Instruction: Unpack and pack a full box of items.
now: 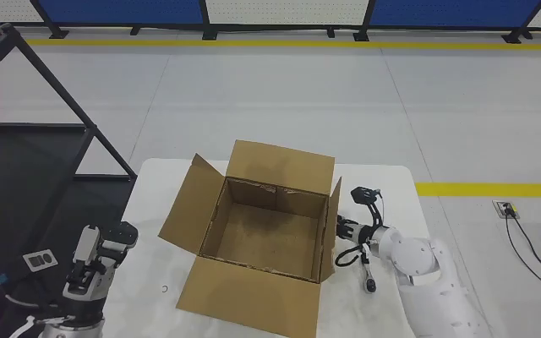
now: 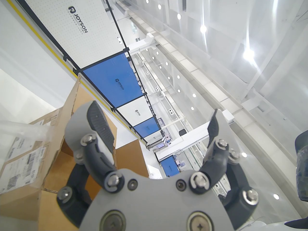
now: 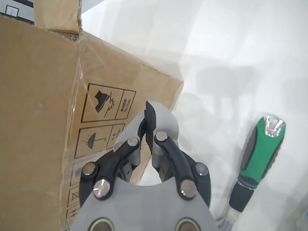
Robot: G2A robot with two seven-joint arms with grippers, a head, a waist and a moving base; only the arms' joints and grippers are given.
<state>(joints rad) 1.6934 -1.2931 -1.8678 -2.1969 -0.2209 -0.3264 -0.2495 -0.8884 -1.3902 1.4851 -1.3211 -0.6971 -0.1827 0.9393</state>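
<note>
Open cardboard box [image 1: 254, 296] on the white table [image 1: 152, 211], a gripper at each side.
The left gripper [image 2: 154, 121], pads apart, points upward beside cardboard bearing white barcode labels [image 2: 21, 164]. The right gripper [image 3: 149, 118], fingers pressed together, sits just beside the box's wall with its boot and umbrella pictograms [image 3: 105, 118]. A green-handled ratchet wrench lies nearby.

top: down | left wrist: up | right wrist: close, low | shared: box [image 1: 283, 169]

White table [image 1: 156, 182] bears open box [image 1: 266, 232], green-handled ratchet wrench.
</note>
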